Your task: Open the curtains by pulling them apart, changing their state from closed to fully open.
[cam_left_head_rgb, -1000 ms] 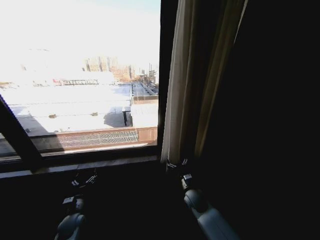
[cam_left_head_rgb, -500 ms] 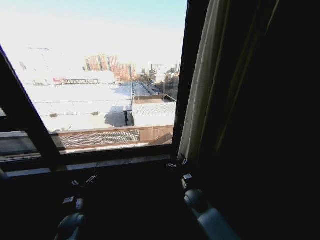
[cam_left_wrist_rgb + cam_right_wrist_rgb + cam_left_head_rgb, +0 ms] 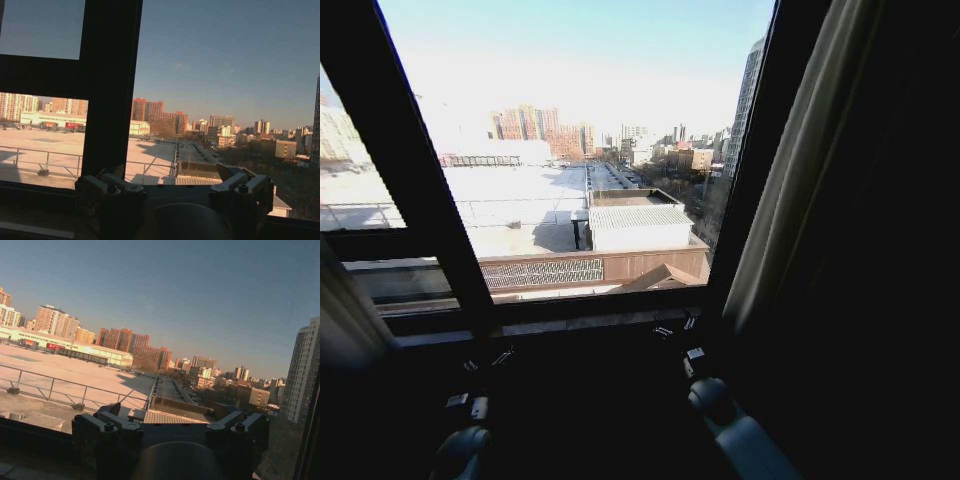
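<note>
The curtains hang at both sides of the window in the head view. The right curtain (image 3: 790,200) is bunched in cream-beige pleats against the dark right frame. A fold of the left curtain (image 3: 345,320) shows at the lower left. My left gripper (image 3: 485,362) is low below the sill, and in its wrist view the left gripper (image 3: 175,187) is open with nothing between its fingers (image 3: 107,186). My right gripper (image 3: 672,328) reaches up near the sill, a little left of the right curtain and apart from it. In its wrist view the right gripper (image 3: 172,429) is also open and empty.
A wide dark window frame bar (image 3: 430,190) slants down the left of the glass. The window sill (image 3: 580,322) runs just beyond both grippers. Rooftops and city buildings lie outside. The wall to the right of the curtain is dark.
The whole view has shifted: the frame and right curtain now sit farther right, away from my right gripper. The left curtain has come into view. Both arms keep their place.
</note>
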You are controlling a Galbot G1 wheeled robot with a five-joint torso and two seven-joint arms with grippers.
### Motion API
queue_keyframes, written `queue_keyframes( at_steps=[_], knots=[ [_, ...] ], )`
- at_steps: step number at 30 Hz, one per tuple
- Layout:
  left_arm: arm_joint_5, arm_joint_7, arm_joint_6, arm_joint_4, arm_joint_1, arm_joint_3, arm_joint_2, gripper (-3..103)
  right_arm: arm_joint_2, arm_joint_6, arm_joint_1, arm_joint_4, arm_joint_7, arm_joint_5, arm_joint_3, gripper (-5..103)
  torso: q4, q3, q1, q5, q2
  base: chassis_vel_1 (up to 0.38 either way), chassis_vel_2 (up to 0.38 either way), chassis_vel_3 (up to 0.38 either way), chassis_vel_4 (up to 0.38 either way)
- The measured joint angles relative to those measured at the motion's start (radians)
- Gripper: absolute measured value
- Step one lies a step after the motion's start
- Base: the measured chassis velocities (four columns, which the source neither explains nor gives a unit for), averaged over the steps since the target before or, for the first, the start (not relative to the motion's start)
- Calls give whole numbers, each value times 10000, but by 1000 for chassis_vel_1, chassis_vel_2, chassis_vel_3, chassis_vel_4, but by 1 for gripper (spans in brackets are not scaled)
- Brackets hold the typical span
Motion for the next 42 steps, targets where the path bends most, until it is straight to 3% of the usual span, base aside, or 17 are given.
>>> queue_keyframes(
  at_steps=[33,40,42],
  knots=[
    [0,0,1,0,0,-1,0,100,0,0,-1,-1,0,0,0,100,3,1,2,2,0,386,316,-384,-320],
    [0,-2,0,0,0,-3,3,100,2,0,0,0,0,0,-2,100,1,0,4,-5,0,98,109,-125,-155],
    [0,-1,0,0,0,3,0,100,-3,0,-1,-1,2,0,0,100,-6,-1,-4,8,1,0,0,0,0]
  ],
)
